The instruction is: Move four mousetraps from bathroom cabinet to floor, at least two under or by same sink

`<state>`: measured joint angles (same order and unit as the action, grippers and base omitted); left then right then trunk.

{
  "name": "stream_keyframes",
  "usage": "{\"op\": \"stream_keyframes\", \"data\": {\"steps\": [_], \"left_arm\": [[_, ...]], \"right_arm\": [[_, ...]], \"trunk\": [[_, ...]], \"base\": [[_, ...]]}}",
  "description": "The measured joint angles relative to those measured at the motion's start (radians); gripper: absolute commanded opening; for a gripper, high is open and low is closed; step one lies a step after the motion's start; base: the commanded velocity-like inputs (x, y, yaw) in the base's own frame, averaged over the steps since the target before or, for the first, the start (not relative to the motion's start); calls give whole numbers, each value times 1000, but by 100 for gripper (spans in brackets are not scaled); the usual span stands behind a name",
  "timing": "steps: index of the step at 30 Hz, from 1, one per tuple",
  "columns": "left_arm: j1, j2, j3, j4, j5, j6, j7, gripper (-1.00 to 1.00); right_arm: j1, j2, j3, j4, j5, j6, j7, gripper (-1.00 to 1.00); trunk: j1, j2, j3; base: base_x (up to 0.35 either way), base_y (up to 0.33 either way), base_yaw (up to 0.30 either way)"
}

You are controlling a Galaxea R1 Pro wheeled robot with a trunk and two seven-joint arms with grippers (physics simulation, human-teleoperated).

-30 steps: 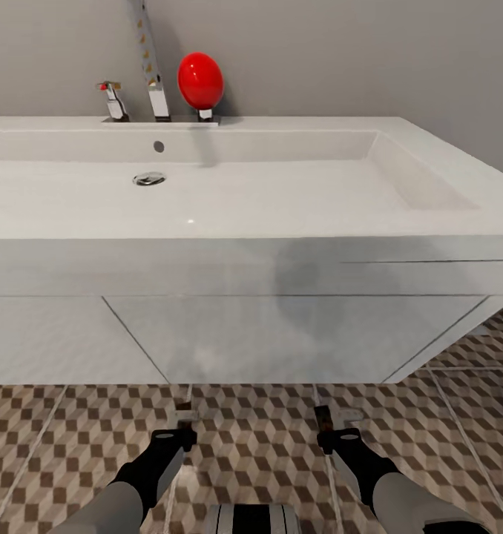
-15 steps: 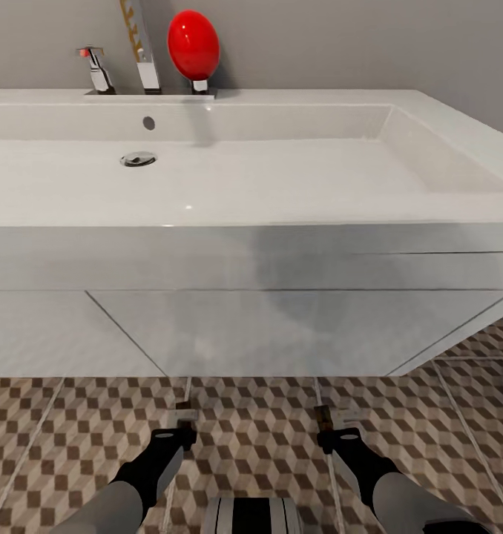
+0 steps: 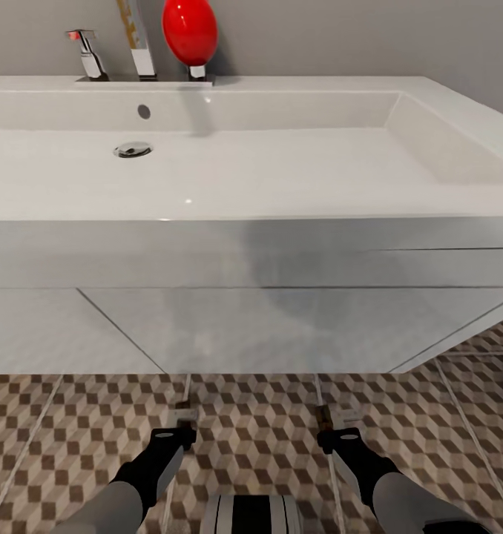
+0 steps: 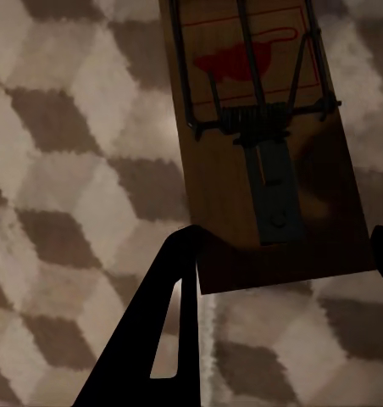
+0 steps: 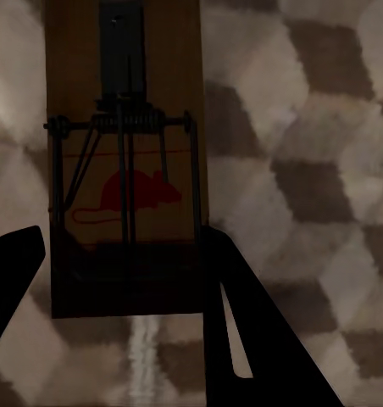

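Both arms hang low before the sink (image 3: pixel 229 185): left gripper (image 3: pixel 183 420) pinches one mousetrap (image 4: pixel 263 161), right gripper (image 3: pixel 333 423) pinches another mousetrap (image 5: pixel 124 170), above the bathroom floor (image 3: pixel 259 437). Neither is down yet, I reckon.

White sink (image 3: pixel 281 178); brown-beige cube-pattern floor (image 3: pixel 266 423); brown mousetraps (image 4: pixel 259 170) (image 5: pixel 124 161), red mouse print; red egg-shaped object (image 3: pixel 190 31).

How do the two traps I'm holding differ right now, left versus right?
The left gripper holds its mousetrap by the end near the plain metal plate; the right gripper holds its mousetrap by the end near the red mouse print. In the head view, both traps look edge-on. Both hang above the bathroom floor.
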<state>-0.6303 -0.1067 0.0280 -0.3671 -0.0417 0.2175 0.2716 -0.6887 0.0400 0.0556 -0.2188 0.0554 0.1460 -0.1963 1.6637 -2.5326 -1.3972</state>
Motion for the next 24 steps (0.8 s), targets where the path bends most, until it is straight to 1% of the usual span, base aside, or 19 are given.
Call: {"op": "stream_keyframes", "data": {"steps": [1, 11, 15, 23, 24], "left_arm": [[0, 0, 0, 0, 0, 0, 0, -100], [0, 0, 0, -1, 0, 0, 3, -100], [0, 1, 0, 0, 0, 0, 4, -100], [0, 1, 0, 0, 0, 0, 5, -100], [0, 2, 0, -1, 0, 0, 5, -100]], "right_arm": [[0, 0, 0, 0, 0, 0, 0, -100], [0, 0, 0, 0, 0, -7, 0, -100], [0, 0, 0, 1, -1, -28, 0, -100], [0, 0, 0, 2, -1, -36, 0, -100], [0, 0, 0, 2, -1, -37, 0, -100]], "trunk": [[0, 0, -4], [0, 0, -4], [2, -1, -19], [6, -3, -50], [6, -3, -50]], "base": [[0, 0, 0], [0, 0, 0], [0, 0, 0], [0, 0, 0], [0, 0, 0]]}}
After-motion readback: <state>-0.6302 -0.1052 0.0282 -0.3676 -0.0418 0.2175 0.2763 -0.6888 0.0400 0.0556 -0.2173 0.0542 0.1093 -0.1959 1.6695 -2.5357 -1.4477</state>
